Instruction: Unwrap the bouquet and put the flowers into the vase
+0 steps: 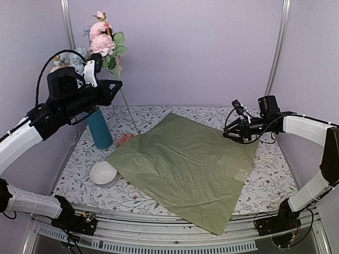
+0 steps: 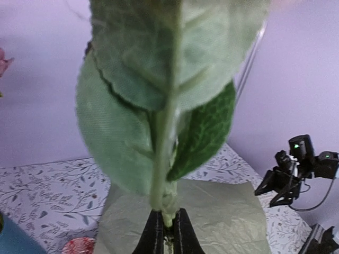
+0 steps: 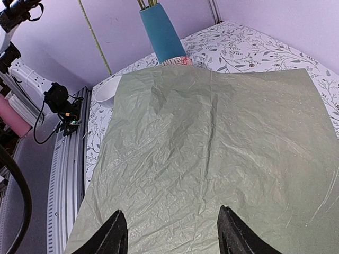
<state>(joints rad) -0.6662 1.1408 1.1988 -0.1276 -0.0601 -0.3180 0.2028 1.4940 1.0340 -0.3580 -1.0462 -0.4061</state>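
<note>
Left end effector (image 2: 165,233) clenched on a flower stem (image 2: 159,180) above the vase (image 1: 100,129), right end effector (image 3: 172,233) released

From here I see the left jaws pinching the stem just under its big leaves (image 2: 159,79). The pink flowers (image 1: 101,39) are up above the vase and the stem slants down to the vase's right. More stems stand in the vase mouth. The green sheet (image 1: 185,164) lies flat on the tabletop (image 1: 265,185) right of the vase. My right jaws are spread over the sheet's edge farthest from the vase, gripping nothing. A white bowl (image 1: 103,173) sits in front of the vase and a red dish (image 1: 125,138) just right of it

Wide olive sheet (image 1: 185,164) mid-table; bowl (image 1: 103,173) beside vase (image 1: 99,129)
</note>
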